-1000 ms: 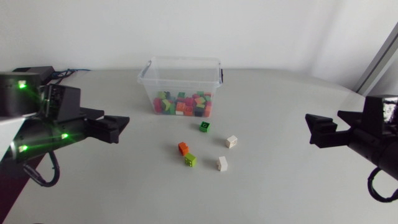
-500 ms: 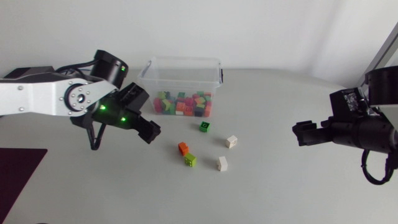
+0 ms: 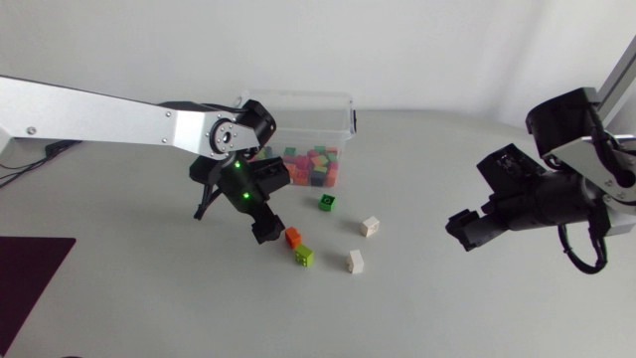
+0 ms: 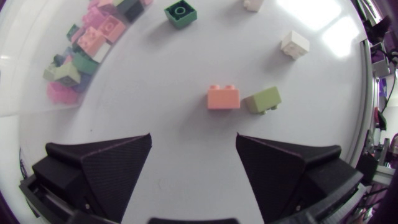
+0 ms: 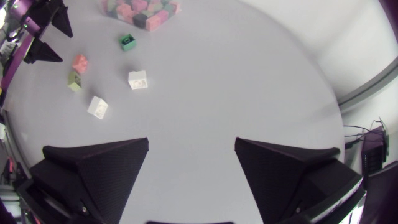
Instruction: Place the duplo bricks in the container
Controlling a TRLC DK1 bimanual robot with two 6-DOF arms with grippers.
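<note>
Five loose bricks lie in front of the clear container, which holds several coloured bricks. Among the loose ones are an orange brick, a light green brick and a dark green brick; two white bricks lie to their right. My left gripper hangs open just left of the orange brick. In the left wrist view the orange brick and light green brick lie just ahead of the open left gripper. My right gripper is open, well right of the bricks, holding nothing.
A dark purple mat lies at the table's front left. The right wrist view shows my left gripper beyond the orange brick, with bare table between the white bricks and my right fingers.
My left arm has swung in from the left edge to just beside the orange brick. The right arm has moved inward towards the bricks. Both grippers stay open.
</note>
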